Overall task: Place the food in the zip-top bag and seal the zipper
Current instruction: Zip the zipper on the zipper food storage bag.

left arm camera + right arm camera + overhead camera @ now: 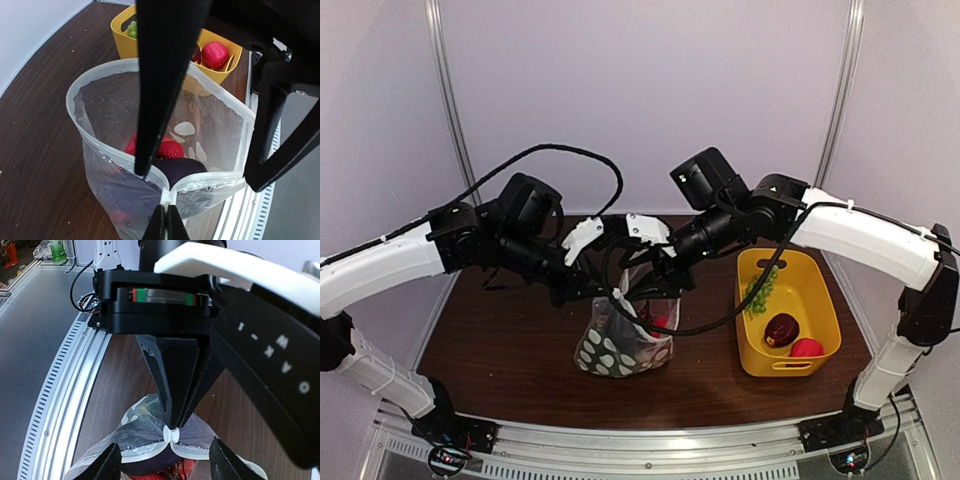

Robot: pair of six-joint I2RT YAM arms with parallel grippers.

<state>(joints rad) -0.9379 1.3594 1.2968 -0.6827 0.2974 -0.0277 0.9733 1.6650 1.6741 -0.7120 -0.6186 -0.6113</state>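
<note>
The zip-top bag (615, 345) stands open on the table, held up by its mouth. My left gripper (167, 220) is shut on the zipper (90, 131), pinching the white strip where the two sides of the mouth meet; the pinch also shows in the right wrist view (172, 432). My right gripper (167, 467) is open, and its fingers (160, 100) straddle the mouth just beside that pinch. Inside the bag lie a red piece (170, 149) and a dark purple eggplant (182, 169). More food is in the yellow tub (825, 305): green grapes (760, 290), a dark piece (781, 329) and a red piece (807, 348).
The yellow tub stands to the right of the bag on the brown table (500, 330). Both arms meet above the bag, with a black cable (620, 190) looping between them. A metal rail (650, 440) runs along the near edge.
</note>
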